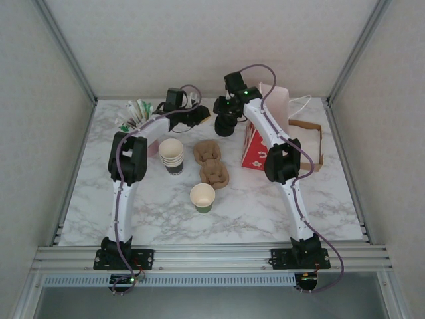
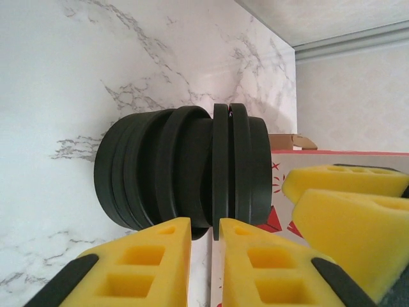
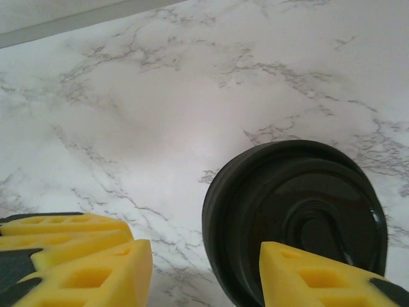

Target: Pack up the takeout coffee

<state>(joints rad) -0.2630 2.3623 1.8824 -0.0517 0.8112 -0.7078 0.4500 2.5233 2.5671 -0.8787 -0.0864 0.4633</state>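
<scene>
The single paper cup (image 1: 202, 197) stands open on the marble near the front middle. At the back sits a stack of black lids (image 1: 224, 127), seen side-on in the left wrist view as the lid stack (image 2: 160, 166). My left gripper (image 2: 206, 224) reaches in from the left, its yellow fingers (image 2: 147, 256) nearly together with nothing pinched between them. My right gripper (image 3: 206, 249) hovers open over the stack, one finger (image 3: 307, 275) above the top lid (image 3: 300, 204) and the other beside it.
A taller stack of nested cups (image 1: 172, 156) and a brown cardboard carrier (image 1: 211, 163) lie left and front of the lids. A red patterned box (image 1: 255, 146) stands just right of them, with a paper bag (image 1: 309, 136) beyond. Sachets (image 1: 136, 113) sit back left.
</scene>
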